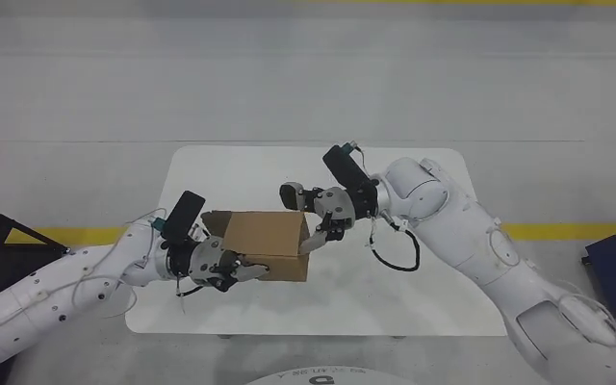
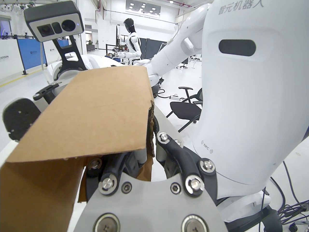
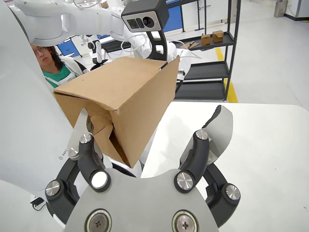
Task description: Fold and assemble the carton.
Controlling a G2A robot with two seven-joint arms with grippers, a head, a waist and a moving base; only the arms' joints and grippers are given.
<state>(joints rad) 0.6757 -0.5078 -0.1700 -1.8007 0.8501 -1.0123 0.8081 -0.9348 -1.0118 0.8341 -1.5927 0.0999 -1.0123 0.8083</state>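
Observation:
A brown carton (image 1: 265,241) is held up above the white table (image 1: 404,298) by my left gripper, with a loose flap (image 1: 214,223) sticking out at its left end. My left gripper (image 1: 245,269) is at the carton's near long side and is shut on that wall; in the left wrist view the cardboard edge (image 2: 149,126) runs between the fingers of my left gripper (image 2: 147,150). My right gripper (image 1: 303,219) is open at the carton's right end, straddling it. In the right wrist view the carton (image 3: 125,90) shows partly folded end flaps (image 3: 103,126) next to one finger (image 3: 84,146) of my right gripper (image 3: 149,119).
Bare table (image 3: 253,146) spreads to the right of the carton and along the front. A black shelf rack (image 3: 217,73) holding small cartons stands beyond the table. An office chair (image 2: 188,109) sits on the floor behind.

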